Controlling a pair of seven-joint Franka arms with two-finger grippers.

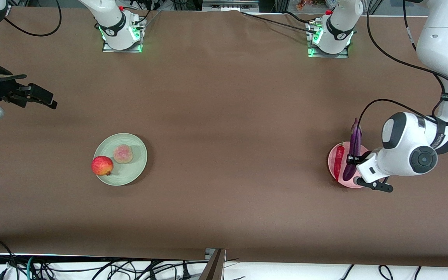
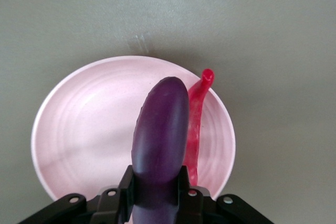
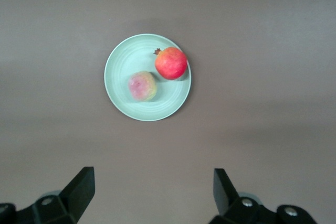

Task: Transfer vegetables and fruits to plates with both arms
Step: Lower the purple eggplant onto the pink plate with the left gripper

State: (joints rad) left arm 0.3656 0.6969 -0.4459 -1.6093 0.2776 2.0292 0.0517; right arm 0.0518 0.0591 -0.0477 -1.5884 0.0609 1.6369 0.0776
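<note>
Pomegranate (image 1: 102, 165) and peach (image 1: 123, 154) share the mint plate (image 1: 132, 171); left gripper (image 1: 353, 159) fingers pinch the eggplant (image 1: 355, 146) over the pink plate (image 1: 331, 159); right gripper (image 1: 43, 97) fingers spread.

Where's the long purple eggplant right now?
The long purple eggplant is gripped in the left gripper over the light pink plate at the left arm's end of the table, beside the thin red chili pepper.

Robotics lab indicated: arm bases (image 1: 121, 33) bolted to a brown-covered table (image 1: 224, 116); loose cables (image 1: 91, 268) seen at 6 o'clock.
</note>
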